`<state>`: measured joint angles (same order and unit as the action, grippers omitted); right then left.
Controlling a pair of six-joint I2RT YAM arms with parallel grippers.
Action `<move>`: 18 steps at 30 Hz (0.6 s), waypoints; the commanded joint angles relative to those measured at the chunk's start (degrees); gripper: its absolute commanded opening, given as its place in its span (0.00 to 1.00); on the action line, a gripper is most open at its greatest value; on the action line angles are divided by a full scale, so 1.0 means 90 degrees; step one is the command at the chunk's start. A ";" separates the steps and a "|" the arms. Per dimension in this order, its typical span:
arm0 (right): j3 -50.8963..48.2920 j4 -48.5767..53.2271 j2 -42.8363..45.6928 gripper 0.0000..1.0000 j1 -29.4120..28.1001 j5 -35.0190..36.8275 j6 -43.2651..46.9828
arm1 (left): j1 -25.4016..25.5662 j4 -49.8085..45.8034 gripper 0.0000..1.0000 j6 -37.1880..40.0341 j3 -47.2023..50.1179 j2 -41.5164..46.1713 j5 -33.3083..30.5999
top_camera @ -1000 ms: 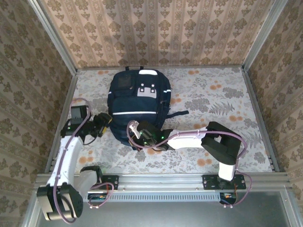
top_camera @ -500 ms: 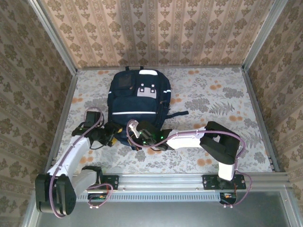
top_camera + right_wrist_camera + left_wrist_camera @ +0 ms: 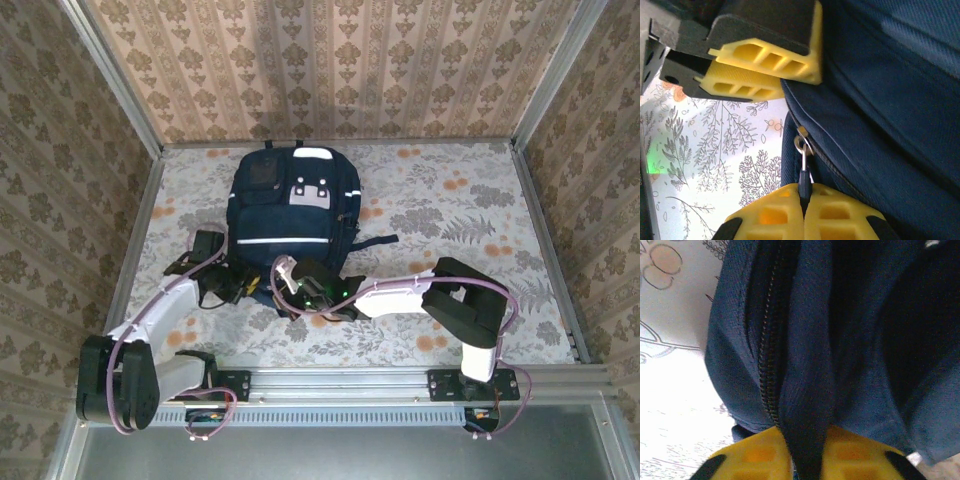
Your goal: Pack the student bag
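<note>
seems to be at the opening step of packing the student bag, with nothing yet put in, as far as can be judged. finds the bag lying flat on the floral table, left of centre, just in front of both arms. has the left gripper closed tight on a fold of navy fabric just beside the zipper, at the bag's near left corner. has the right gripper pinched shut on the small zipper pull, close enough to the other to catch the left fingers in the right wrist view. calls next, probably, for drawing the pull along the zipper track while holding the fabric taut with the left, keeping the pull in line with the teeth so as not to jam it or slip off the thin tab. cannot judge the zipper's open length from here. runs its long axis from near edge to far wall, top with the pale grey patches pointing away toward the back wall, bottom toward the arm bases, front pocket facing up, one dark strap trailing out to the right.
</note>
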<state>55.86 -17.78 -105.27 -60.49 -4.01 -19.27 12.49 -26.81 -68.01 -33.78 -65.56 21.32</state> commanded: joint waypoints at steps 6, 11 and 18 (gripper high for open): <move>-0.1136 0.0114 0.0919 0.00 0.0380 0.0561 -0.0024 | -0.0675 -0.0319 0.00 0.0561 -0.0407 -0.0040 -0.0283; -0.1718 0.0243 0.1457 0.00 0.0700 0.0683 0.0099 | -0.0976 -0.0446 0.00 0.0783 -0.0436 0.0037 -0.0201; -0.1799 0.0988 0.1696 0.00 0.1439 0.0667 0.0013 | -0.1267 -0.0831 0.00 0.1117 -0.0609 0.0097 -0.0337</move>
<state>41.95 -19.49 -91.48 -52.29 -4.38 -18.22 4.38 -31.55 -61.14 -36.82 -65.93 27.03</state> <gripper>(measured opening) 0.069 0.069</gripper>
